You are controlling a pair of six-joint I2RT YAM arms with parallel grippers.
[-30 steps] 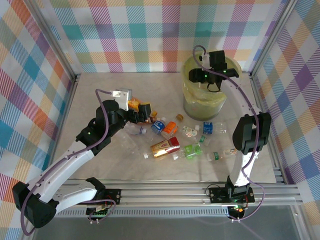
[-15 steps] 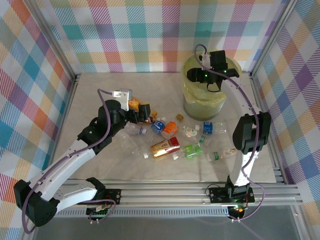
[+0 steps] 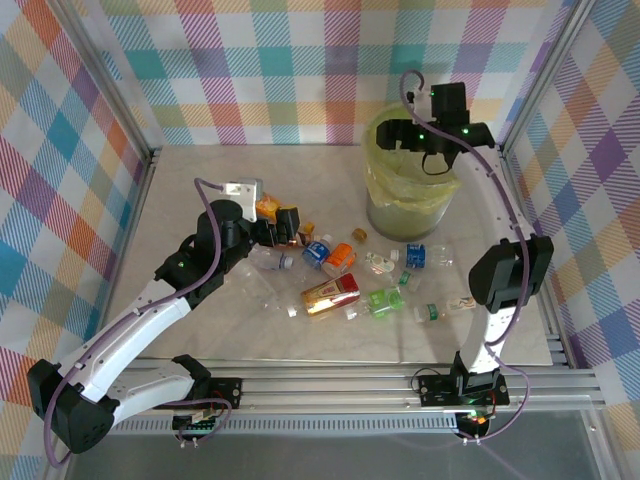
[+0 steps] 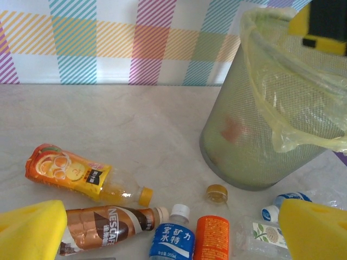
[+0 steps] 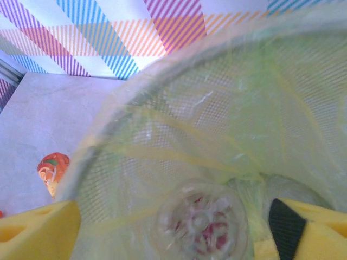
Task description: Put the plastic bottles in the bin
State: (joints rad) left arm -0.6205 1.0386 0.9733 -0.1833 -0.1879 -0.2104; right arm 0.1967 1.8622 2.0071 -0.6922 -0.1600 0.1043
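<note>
Left gripper (image 4: 172, 233) hangs wide open, empty; take the Nescafé bottle (image 4: 108, 227) across its labelled middle: likely light, slick, crushable.

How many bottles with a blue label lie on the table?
2. One blue-label bottle lies beside the orange-label bottle mid-pile; the other blue-label bottle lies near the bin. Others may be hidden.
</note>
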